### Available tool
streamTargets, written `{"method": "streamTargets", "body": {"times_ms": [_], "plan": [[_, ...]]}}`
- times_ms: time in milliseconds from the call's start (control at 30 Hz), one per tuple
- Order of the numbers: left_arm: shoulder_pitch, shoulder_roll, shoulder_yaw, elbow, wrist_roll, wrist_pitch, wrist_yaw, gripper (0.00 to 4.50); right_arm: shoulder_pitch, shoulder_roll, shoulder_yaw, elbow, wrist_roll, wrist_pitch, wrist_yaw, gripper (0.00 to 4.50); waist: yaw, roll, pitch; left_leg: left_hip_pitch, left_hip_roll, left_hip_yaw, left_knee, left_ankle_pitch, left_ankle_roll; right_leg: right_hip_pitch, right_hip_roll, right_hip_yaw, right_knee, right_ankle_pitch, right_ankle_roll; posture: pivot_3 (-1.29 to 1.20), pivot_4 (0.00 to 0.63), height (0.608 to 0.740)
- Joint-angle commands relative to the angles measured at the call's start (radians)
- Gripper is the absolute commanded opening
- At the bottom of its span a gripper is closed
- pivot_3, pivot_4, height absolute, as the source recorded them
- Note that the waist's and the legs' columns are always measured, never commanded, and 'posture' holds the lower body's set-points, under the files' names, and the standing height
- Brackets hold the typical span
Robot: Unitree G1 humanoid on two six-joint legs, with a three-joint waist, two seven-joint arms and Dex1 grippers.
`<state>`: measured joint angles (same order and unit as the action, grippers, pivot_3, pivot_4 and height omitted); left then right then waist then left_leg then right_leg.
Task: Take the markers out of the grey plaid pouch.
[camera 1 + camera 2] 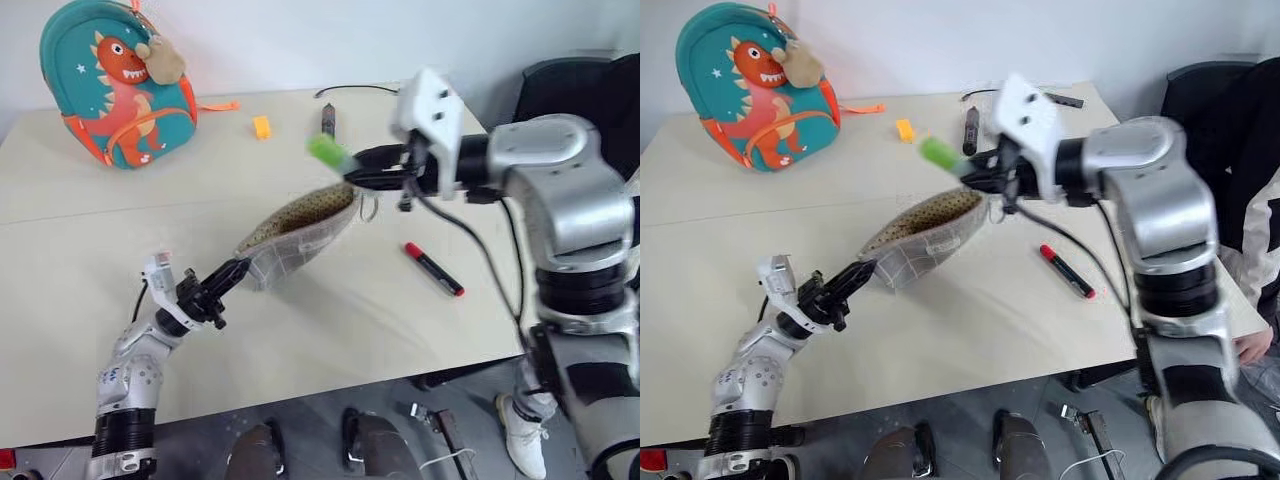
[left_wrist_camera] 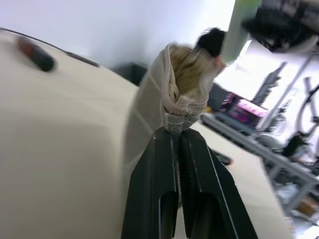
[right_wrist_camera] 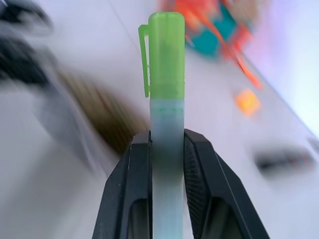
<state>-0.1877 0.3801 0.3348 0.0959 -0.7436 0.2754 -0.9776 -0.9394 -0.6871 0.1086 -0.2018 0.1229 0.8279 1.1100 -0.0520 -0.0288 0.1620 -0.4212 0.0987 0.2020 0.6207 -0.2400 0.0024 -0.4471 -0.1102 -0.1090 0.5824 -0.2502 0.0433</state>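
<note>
The right fingers (image 3: 200, 174) are clamped on the green marker (image 3: 166, 74); the left gripper (image 2: 177, 149), shut, pinches the pouch (image 1: 300, 232) end. The marker should be lifted clear of the mouth beside the fingertips, then laid down.

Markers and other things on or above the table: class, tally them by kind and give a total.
Markers: 2, green marker and red-capped marker
Grey plaid pouch: 1
Dinosaur backpack: 1
Orange block: 1
Black stick-shaped device: 1
Total: 6
</note>
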Motion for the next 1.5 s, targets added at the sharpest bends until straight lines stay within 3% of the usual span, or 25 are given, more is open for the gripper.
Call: {"method": "streamTargets", "body": {"times_ms": [33, 200, 333, 400, 533, 733, 767, 933, 1000, 1100, 1233, 1433, 1500], "plan": [[0.006, 0.005, 0.023, -0.013, 0.0, -0.027, 0.011, 0.0, 0.192, 0.017, 0.012, -0.072, 0.007, 0.076, -0.102, 0.49, 0.0, -0.001, 0.0, -0.001, 0.0, 0.0, -0.001, 0.0, 0.0, 0.0, 0.0, 0.0, -0.001, 0.0, 0.0, 0.0, 0.15, 0.74], [0.044, 0.001, 0.04, -0.035, -0.006, -0.041, 0.018, 0.0, 0.371, 0.068, -0.061, -0.207, 0.057, 0.272, -0.242, 0.49, -0.005, 0.004, 0.002, -0.001, -0.001, 0.002, -0.001, -0.001, -0.001, -0.002, 0.0, 0.001, 0.003, 0.007, 0.015, 0.0, 0.15, 0.74], [0.075, 0.011, 0.034, -0.054, -0.005, -0.042, -0.003, 0.0, 0.464, 0.059, -0.057, -0.247, 0.051, 0.323, -0.333, 0.49, -0.001, 0.002, 0.001, 0.0, 0.0, 0.0, 0.001, -0.002, -0.002, -0.001, 0.005, 0.0, 0.002, 0.006, 0.013, 0.0, 0.15, 0.74], [0.079, 0.014, 0.031, -0.061, -0.005, -0.037, -0.007, 0.0, 0.48, 0.055, -0.065, -0.236, 0.056, 0.324, -0.361, 0.49, 0.002, 0.001, 0.001, 0.0, 0.002, -0.001, 0.001, -0.002, -0.003, 0.0, 0.009, 0.0, -0.001, -0.002, 0.0, 0.0, 0.15, 0.74], [0.08, 0.016, 0.028, -0.063, 0.006, -0.046, -0.011, 0.0, 0.508, 0.004, -0.024, -0.212, 0.047, 0.28, -0.373, 0.49, 0.001, 0.002, 0.001, 0.0, 0.003, 0.0, 0.001, -0.003, -0.003, 0.001, 0.011, 0.003, -0.004, -0.001, 0.001, 0.0, 0.15, 0.74], [0.074, 0.011, 0.03, -0.061, -0.001, -0.043, -0.001, 0.0, 0.499, 0.045, -0.016, -0.141, 0.079, 0.247, -0.398, 0.49, 0.001, 0.001, 0.0, 0.0, 0.001, 0.001, 0.0, -0.005, -0.002, 0.001, 0.011, 0.003, -0.006, -0.001, 0.002, 0.0, 0.15, 0.74], [0.073, 0.012, 0.029, -0.062, 0.0, -0.044, -0.002, 0.0, 0.496, 0.049, -0.019, -0.133, 0.087, 0.249, -0.399, 1.19, 0.001, 0.001, 0.0, 0.0, 0.001, 0.001, 0.0, -0.005, -0.002, 0.001, 0.012, 0.003, -0.006, -0.001, 0.002, 0.0, 0.15, 0.74], [0.076, 0.011, 0.026, -0.07, -0.002, -0.038, 0.002, 0.0, 0.487, 0.031, 0.006, -0.117, 0.08, 0.203, -0.403, 2.68, 0.002, 0.001, 0.0, 0.0, 0.0, 0.001, 0.001, -0.006, -0.002, 0.0, 0.012, 0.003, -0.001, 0.001, 0.005, 0.0, 0.15, 0.74], [0.084, 0.019, 0.025, -0.078, 0.001, -0.031, 0.002, 0.0, 0.456, 0.052, -0.018, -0.113, 0.105, 0.187, -0.402, 2.91, 0.001, 0.001, 0.0, 0.0, 0.0, 0.001, 0.003, -0.006, -0.002, 0.0, 0.012, 0.003, 0.0, 0.001, 0.005, 0.0, 0.15, 0.74], [0.093, 0.046, 0.044, -0.104, -0.048, 0.052, 0.025, 0.0, 0.39, 0.163, -0.128, -0.085, 0.17, 0.121, -0.447, 2.91, -0.006, 0.001, 0.001, 0.0, 0.002, 0.001, 0.005, -0.006, -0.002, 0.0, 0.013, 0.003, 0.001, 0.001, 0.004, 0.0, 0.15, 0.74], [0.111, 0.098, 0.106, -0.17, -0.159, 0.201, 0.093, 0.0, 0.39, 0.193, -0.16, -0.092, 0.199, -0.035, -0.418, 2.91, -0.003, 0.001, 0.001, 0.0, 0.003, 0.0, 0.006, -0.006, -0.002, 0.0, 0.014, 0.003, 0.001, 0.001, 0.004, 0.0, 0.15, 0.74], [0.142, 0.154, 0.316, -0.177, -0.529, 0.485, 0.345, 0.0, 0.48, 0.181, -0.144, -0.102, 0.196, -0.198, -0.388, 2.91, -0.003, 0.0, 0.001, 0.0, 0.003, 0.0, 0.005, -0.007, -0.002, -0.001, 0.012, 0.003, 0.003, 0.001, 0.005, 0.0, 0.15, 0.74], [0.176, 0.173, 0.357, -0.171, -0.632, 0.571, 0.431, 0.0, 0.507, 0.175, -0.14, -0.104, 0.196, -0.233, -0.381, 2.91, -0.003, 0.0, 0.001, 0.0, 0.003, -0.001, 0.006, -0.009, -0.002, 0.0, 0.011, 0.003, 0.004, 0.004, 0.013, 0.0, 0.15, 0.74]]}}
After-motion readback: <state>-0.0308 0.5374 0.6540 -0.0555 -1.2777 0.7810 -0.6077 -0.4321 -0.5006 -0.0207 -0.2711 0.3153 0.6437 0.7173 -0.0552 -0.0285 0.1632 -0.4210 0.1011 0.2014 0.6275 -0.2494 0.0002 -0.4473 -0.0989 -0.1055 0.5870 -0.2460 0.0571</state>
